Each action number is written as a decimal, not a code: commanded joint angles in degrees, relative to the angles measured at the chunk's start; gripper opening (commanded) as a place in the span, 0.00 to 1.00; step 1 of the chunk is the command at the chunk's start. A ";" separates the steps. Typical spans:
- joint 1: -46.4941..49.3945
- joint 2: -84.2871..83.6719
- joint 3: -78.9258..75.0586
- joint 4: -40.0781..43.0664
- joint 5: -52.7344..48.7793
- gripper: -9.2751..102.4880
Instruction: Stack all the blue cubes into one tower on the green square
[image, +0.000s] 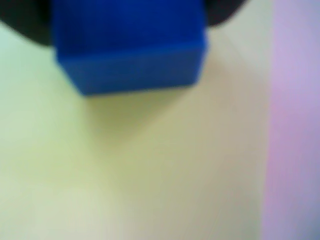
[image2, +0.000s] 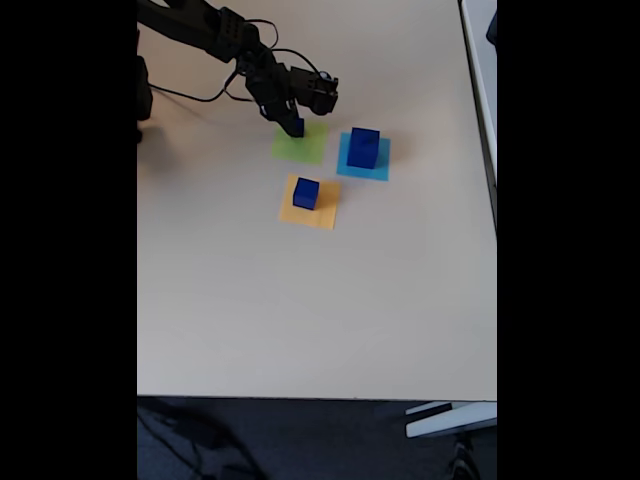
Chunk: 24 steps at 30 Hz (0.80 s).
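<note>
In the wrist view a blue cube (image: 131, 60) sits blurred and very close, with dark finger parts at both of its upper corners; my gripper (image: 130, 25) is shut on it over the pale green square (image: 125, 170). In the fixed view my gripper (image2: 294, 122) holds this small blue cube (image2: 297, 128) at the back edge of the green square (image2: 303, 147); whether the cube touches the paper I cannot tell. A large blue cube (image2: 363, 147) stands on a cyan square (image2: 380, 165). A mid-sized blue cube (image2: 306, 193) stands on an orange-yellow square (image2: 322, 210).
The arm (image2: 215, 30) reaches in from the top left, with cables trailing behind it. The beige table (image2: 320, 300) stretches wide toward its front edge. The table's right edge (image2: 492, 200) lies well beyond the cyan square.
</note>
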 joint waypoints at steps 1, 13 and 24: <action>0.79 1.85 -2.64 -0.26 -0.97 0.17; 3.34 6.94 -10.28 11.25 -3.87 0.16; 9.67 8.17 -19.95 21.53 -8.44 0.15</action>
